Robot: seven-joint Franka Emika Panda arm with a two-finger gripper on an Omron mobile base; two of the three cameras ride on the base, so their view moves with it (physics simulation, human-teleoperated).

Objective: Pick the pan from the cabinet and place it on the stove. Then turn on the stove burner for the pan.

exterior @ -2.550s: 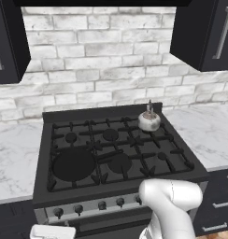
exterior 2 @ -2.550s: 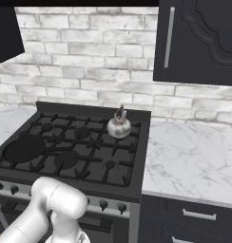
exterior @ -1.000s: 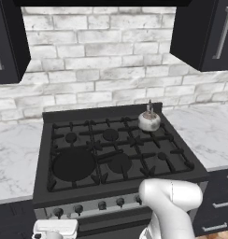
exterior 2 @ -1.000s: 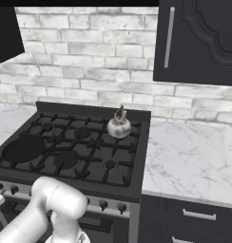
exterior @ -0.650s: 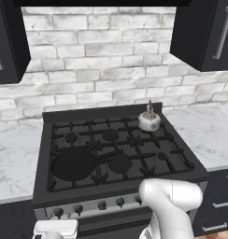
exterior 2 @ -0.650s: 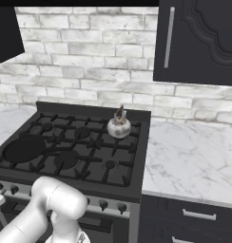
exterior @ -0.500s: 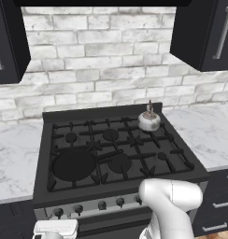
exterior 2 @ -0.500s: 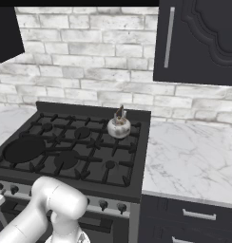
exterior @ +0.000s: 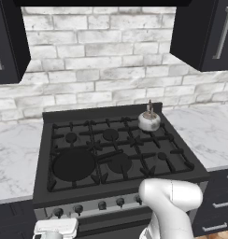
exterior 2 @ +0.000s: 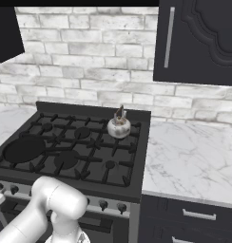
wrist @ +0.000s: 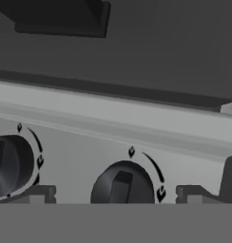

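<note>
— Nothing on the stove has shifted; has the arm?
— Its white hand has crept rightward under the front left knobs.
— And the pan?
— Flat on the front left burner, kettle at the back right.
— Jaws?
— Apart, fingertips flanking a knob without touching it.

The wide black gas stove with cast-iron grates is carrying a flat round black pan on its front left burner and a small silver kettle at the back right. White marble worktop is flanking the stove on both sides.
</note>
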